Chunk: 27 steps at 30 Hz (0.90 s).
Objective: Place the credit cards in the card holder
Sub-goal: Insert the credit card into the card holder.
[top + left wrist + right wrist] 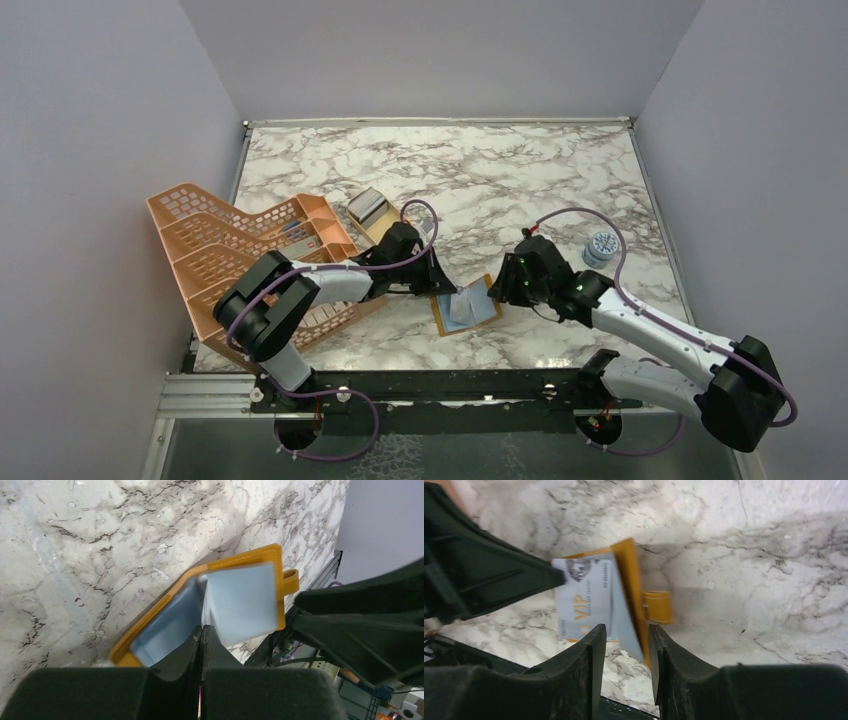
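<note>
The card holder (467,308) lies open on the marble between the two arms, mustard-orange outside and pale grey-blue inside (240,605). A silvery credit card (584,600) with gold lettering lies on its inside. My left gripper (202,628) is shut, with its tips pinching the edge of a thin pale leaf that stands up at the holder's middle. My right gripper (626,630) is open at the holder's other side. The raised edge of the flap (630,605) stands between its fingers without being pinched, and the snap tab (657,606) sticks out just beyond.
A big peach lattice rack (240,260) fills the left side, touching the left arm. Behind that arm, a tan dish (368,212) holds pale flat things. A small round blue-white object (601,246) sits right of the right arm. The table's front rail (420,385) is close.
</note>
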Each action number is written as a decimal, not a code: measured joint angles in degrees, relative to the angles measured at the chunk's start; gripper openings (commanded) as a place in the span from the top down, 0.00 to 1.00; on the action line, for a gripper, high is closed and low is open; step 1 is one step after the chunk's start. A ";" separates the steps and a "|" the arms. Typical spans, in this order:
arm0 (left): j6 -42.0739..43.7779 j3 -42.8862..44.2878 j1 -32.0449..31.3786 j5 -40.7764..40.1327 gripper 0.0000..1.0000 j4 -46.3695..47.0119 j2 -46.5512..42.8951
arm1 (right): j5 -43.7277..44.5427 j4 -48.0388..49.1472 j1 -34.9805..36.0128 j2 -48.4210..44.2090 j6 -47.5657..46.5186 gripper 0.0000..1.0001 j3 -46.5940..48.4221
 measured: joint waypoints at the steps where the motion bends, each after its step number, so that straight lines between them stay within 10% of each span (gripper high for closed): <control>1: -0.04 0.00 0.00 0.02 1.00 -0.02 0.35 | 0.04 -0.68 0.04 -0.46 -0.44 0.66 1.16; 27: -0.83 0.57 0.00 0.46 1.00 0.22 1.53 | 9.03 -1.51 4.37 11.69 -8.52 0.82 6.45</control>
